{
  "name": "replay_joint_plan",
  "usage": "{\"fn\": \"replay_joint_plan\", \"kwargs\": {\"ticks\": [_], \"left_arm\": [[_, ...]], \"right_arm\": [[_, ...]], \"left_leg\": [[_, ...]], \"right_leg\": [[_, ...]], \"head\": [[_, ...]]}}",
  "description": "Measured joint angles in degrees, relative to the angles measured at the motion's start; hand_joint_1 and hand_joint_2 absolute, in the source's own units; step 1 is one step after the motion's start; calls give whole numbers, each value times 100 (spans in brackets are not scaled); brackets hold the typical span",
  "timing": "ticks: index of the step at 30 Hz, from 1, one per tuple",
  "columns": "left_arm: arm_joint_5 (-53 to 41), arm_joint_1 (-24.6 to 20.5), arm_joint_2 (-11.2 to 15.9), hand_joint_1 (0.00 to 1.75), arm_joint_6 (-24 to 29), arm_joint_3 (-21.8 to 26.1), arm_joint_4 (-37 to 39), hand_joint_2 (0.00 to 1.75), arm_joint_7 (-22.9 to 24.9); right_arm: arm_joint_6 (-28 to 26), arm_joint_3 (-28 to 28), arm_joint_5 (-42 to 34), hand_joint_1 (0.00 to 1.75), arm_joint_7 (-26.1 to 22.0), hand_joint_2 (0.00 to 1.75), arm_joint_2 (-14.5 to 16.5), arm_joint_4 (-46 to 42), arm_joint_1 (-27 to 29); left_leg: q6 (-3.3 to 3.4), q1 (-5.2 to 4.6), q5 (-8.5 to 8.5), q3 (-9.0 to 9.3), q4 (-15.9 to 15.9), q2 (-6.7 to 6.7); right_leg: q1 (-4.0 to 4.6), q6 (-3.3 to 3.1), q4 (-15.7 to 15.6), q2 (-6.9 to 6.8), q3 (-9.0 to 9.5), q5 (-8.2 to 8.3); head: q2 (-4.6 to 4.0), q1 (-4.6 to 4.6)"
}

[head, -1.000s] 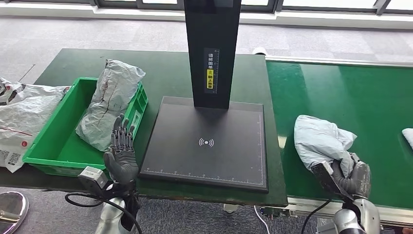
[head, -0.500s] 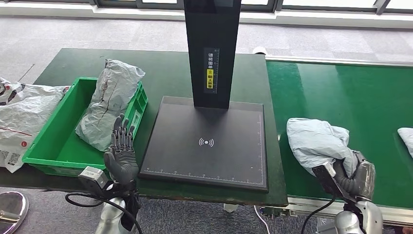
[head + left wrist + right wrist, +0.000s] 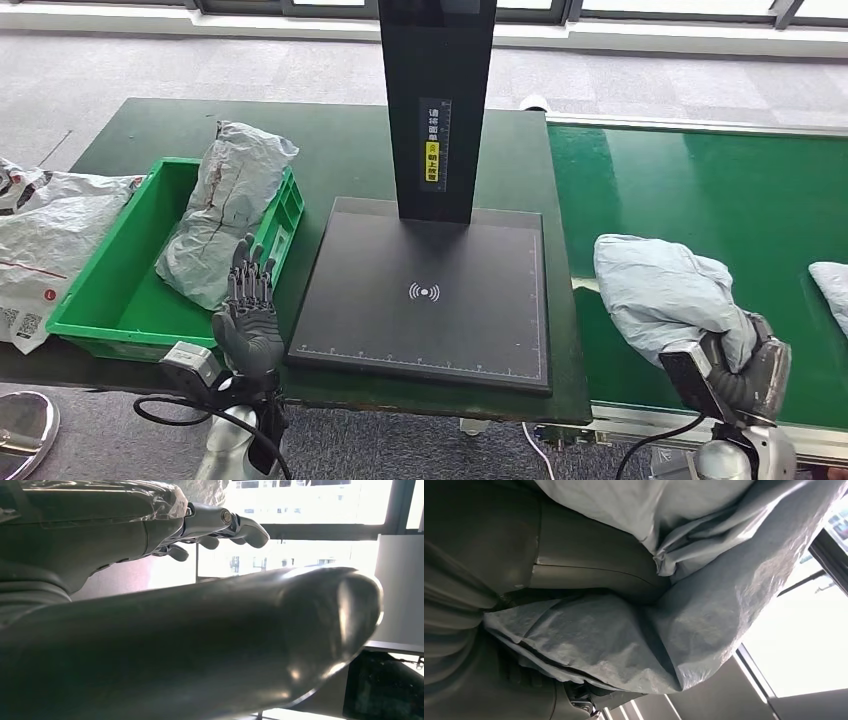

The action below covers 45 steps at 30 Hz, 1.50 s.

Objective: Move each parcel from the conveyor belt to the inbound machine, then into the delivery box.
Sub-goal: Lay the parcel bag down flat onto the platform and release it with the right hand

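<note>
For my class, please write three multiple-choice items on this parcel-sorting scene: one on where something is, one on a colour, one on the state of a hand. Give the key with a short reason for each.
1. Where is the grey parcel gripped by the right hand?
A. above the conveyor belt
B. on the inbound machine
C. in the delivery box

2. What colour is the delivery box?
A. blue
B. green
C. red

3. What is the left hand doing?
A. holding a parcel
B. pressing on the inbound machine
C. raised with fingers apart, holding nothing

Key: 1 A, the parcel is held above the green belt right of the machine. 2 B, its walls are bright green. 3 C, the head view shows its fingers spread, nothing between them.
</note>
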Motion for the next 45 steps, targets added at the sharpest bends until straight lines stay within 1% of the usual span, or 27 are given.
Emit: {"fn": "replay_joint_plan", "kwargs": {"ticks": [2,4,6,8,12,14,16,19,24,27,29,31,33,35,38,40,45], "left_arm": [[2,8,0,0,-1,0,-5,0,0],[2,9,-2,0,-12,1,-11,0,0],[-5,9,-13,0,-50,2,-15,0,0],[-37,-1,-39,0,-111,2,-15,0,0],[-134,-124,-144,0,-169,2,23,0,0],[-142,-157,-186,0,-185,2,51,0,0],[-139,-161,-199,0,-202,2,79,0,0],[-138,-166,-205,0,-218,2,117,0,0],[-124,-184,-208,0,-245,2,196,0,0],[-95,-240,-208,0,-254,2,270,0,0],[-80,-310,-209,0,-256,2,340,0,0],[-61,-378,-214,0,-244,2,419,0,1],[-38,-420,-218,0,-203,2,494,0,1],[-24,-428,-218,0,-145,2,536,0,0],[-33,-355,-214,0,-101,2,507,0,0],[-45,-260,-209,0,-97,2,451,0,0],[-108,-137,-203,0,-127,2,359,0,0]], "right_arm": [[-5,33,-111,175,-114,175,96,-585,266],[-64,148,-66,175,-200,175,233,-1227,535],[-87,375,0,175,-227,175,375,-1815,741],[-12,766,55,175,-184,175,520,-2185,783],[-143,1996,334,175,86,175,894,-2261,541],[-188,2421,382,175,263,175,1009,-2255,494],[-175,2703,361,175,392,175,1040,-2265,477],[-128,3029,291,175,459,175,1041,-2298,507],[26,3248,194,175,556,175,1047,-2273,546],[156,3270,125,175,637,175,1089,-1995,443],[130,3268,176,175,697,175,1136,-1555,255],[-20,3258,344,175,787,175,1188,-965,1],[-215,3245,577,175,898,175,1231,-329,-266],[-398,3240,944,175,1131,175,1265,263,-517],[-570,3229,1842,175,1831,175,1307,991,-850],[-599,3186,2201,175,2119,175,1336,1345,-1009],[-625,3004,2399,175,2183,175,1427,1883,-1267]], "left_leg": [[-1,1,-1,-2,-1,-2],[-3,1,-3,-3,-2,-1],[-5,3,-4,-5,-4,3],[-7,8,-4,-11,-8,14],[-20,13,4,10,-8,44],[-20,14,12,9,-7,23],[-21,15,16,6,-7,7],[-22,14,15,6,-7,11],[-21,12,13,2,-6,11],[-22,12,12,3,-6,13],[-23,13,14,4,-6,15],[-25,13,17,6,-6,17],[-27,15,21,6,-6,18],[-29,16,24,6,-6,18],[-30,16,24,4,-6,19],[-31,16,24,2,-6,16],[-31,16,23,-3,-6,15]], "right_leg": [[1,-1,0,0,-1,-3],[3,-3,1,0,-4,-5],[5,-6,3,1,-5,-7],[8,-10,6,8,-5,-9],[13,-25,6,31,-15,-1],[14,-25,6,13,-10,0],[15,-25,7,-1,-6,-1],[13,-24,6,4,-7,0],[11,-23,5,5,-11,0],[12,-24,5,8,-12,0],[13,-24,6,10,-12,2],[15,-26,6,11,-12,5],[16,-28,6,11,-11,9],[17,-29,7,11,-11,12],[17,-31,8,15,-12,15],[17,-31,8,13,-14,15],[17,-31,8,11,-19,14]], "head": [[0,0],[0,0],[0,1],[0,1],[0,-1],[0,-2],[0,-1],[0,1],[0,1],[0,1],[0,0],[0,-1],[0,-1],[0,0],[0,0],[0,1],[0,-1]]}}
